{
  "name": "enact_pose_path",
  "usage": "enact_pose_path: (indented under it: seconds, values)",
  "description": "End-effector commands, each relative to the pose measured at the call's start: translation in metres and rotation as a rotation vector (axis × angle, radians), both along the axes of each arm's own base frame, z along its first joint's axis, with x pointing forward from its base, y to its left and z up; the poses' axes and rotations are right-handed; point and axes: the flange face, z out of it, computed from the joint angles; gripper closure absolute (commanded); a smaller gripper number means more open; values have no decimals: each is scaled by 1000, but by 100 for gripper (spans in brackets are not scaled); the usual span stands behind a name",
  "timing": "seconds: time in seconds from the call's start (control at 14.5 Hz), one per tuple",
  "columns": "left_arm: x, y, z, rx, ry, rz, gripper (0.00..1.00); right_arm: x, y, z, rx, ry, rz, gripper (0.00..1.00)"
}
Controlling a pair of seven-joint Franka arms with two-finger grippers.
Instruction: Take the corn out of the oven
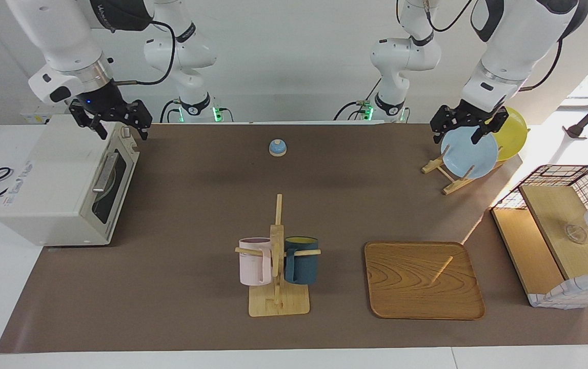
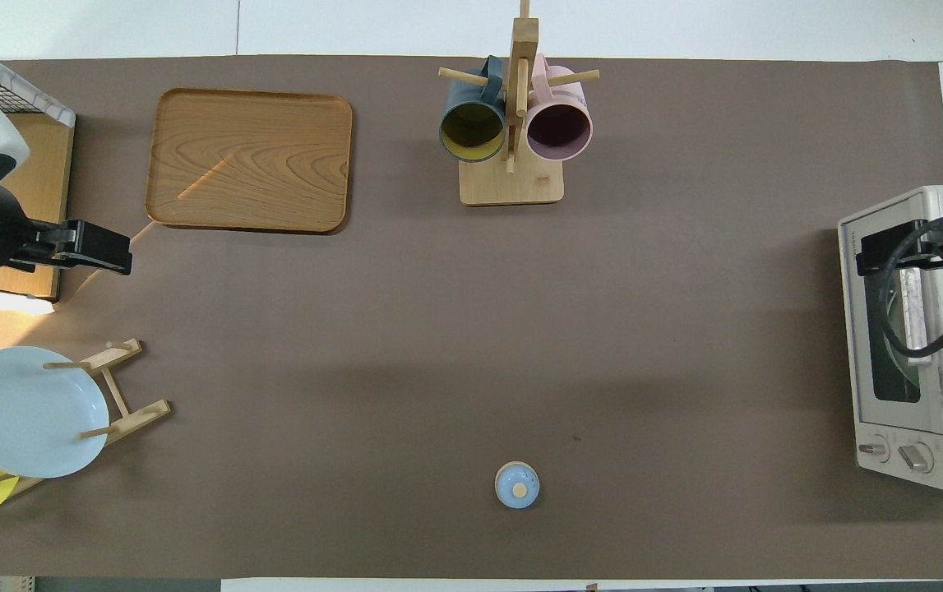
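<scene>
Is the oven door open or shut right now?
Shut. The oven door sits flush with its front, handle upright against the glass; corn isn't visible.

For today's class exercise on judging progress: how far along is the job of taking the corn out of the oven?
Nothing looks done yet: the oven door is shut and no corn is visible. In hand: the right gripper hangs open over the oven; the left gripper waits, open and empty, over the plate rack. Left: open the door, take the corn out.

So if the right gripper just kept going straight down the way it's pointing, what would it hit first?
Probably the oven. The right gripper hangs open, pointing down over the oven's top edge by the closed door, so it would likely meet the top first; depth is unclear.
</scene>
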Motion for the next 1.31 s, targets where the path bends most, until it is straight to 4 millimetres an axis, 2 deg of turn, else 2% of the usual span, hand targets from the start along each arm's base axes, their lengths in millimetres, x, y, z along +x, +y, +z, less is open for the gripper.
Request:
enact_pose_path:
  seconds: [0.0,0.62,1.24]
  values:
    - [-4,3,2,7,-4,-2,0,-3,0,1,19,1,-11,0]
    - [-4,3,3,7,-7,-2,0,-3,-4,0,19,3,-17,0]
    - [-4,3,3,7,-6,-2,0,-2,3,-3,18,-2,-6,0]
